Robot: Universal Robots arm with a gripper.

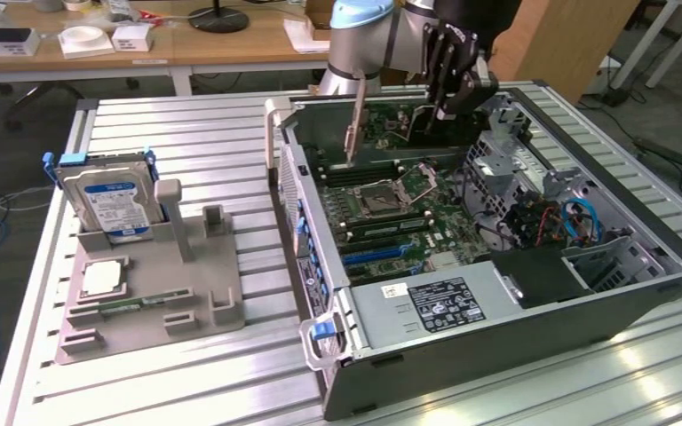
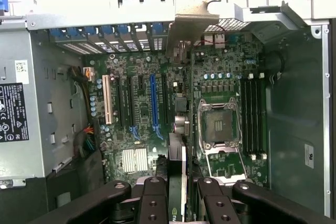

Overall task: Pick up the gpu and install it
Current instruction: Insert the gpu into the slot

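The gripper (image 2: 181, 192) pinches the gpu (image 2: 178, 103) edge-on above the open computer case (image 1: 625, 293). The card's long axis runs parallel to the motherboard's blue slot (image 2: 153, 100), just beside it.

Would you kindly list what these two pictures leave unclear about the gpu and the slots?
- Exterior view: the gripper covers part of the gpu.
- Wrist view: the gpu shows edge-on; its faces are hidden.
- Wrist view: its lower edge hides which slot it faces.
- Power supply label: print too small.
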